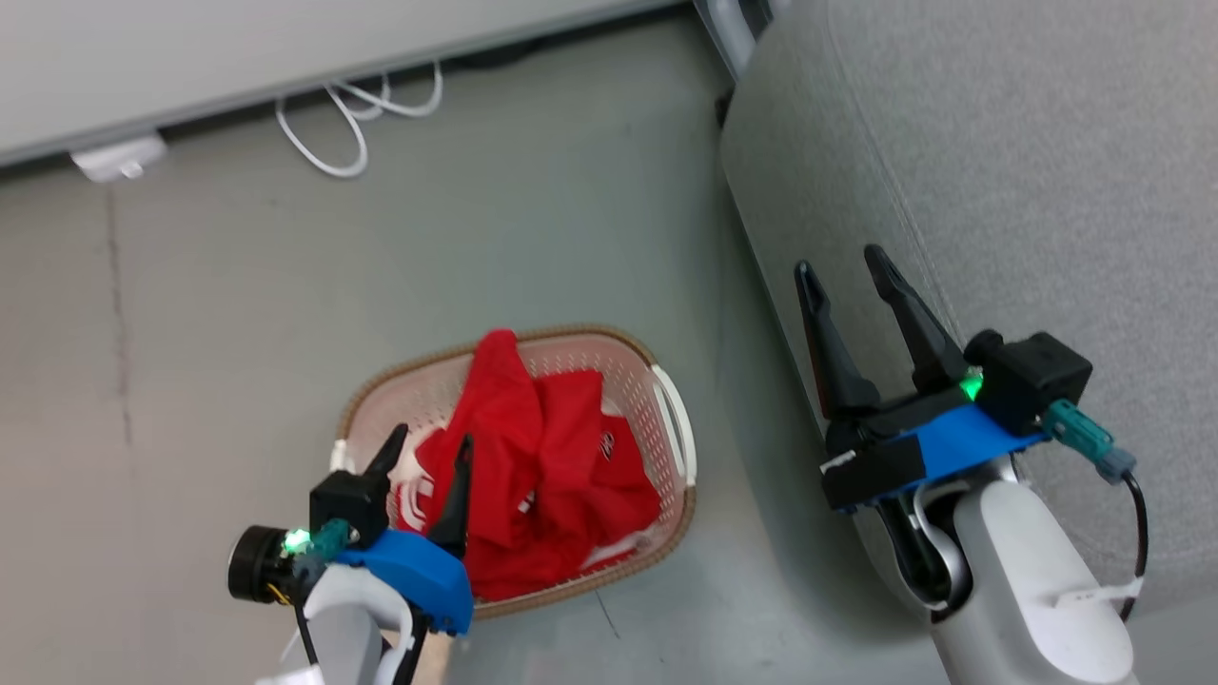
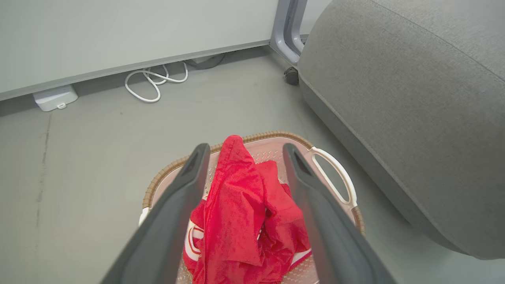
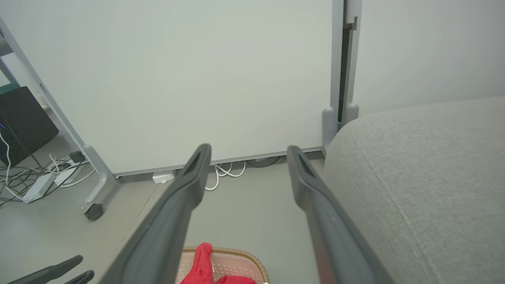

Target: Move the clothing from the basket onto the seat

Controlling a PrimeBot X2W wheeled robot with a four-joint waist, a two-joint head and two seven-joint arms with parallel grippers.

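Jaws of the left gripper point(image 1: 432, 436) and right gripper point(image 1: 840, 261) are seen spread wide, nothing grasped. At near left, the clothing point(image 1: 542, 457) is heaped in the basket point(image 1: 580, 332) on the floor point(image 1: 285, 285), just beyond the left gripper. The seat point(image 1: 999, 190) is noted at right, extending far.

A lab or office room: white partition panels point(image 3: 236, 79) on castors, loose cables point(image 1: 352, 124) and a power strip point(image 3: 37, 189) on bare grey floor point(image 1: 476, 238), a grey sofa point(image 1: 999, 190) alongside.
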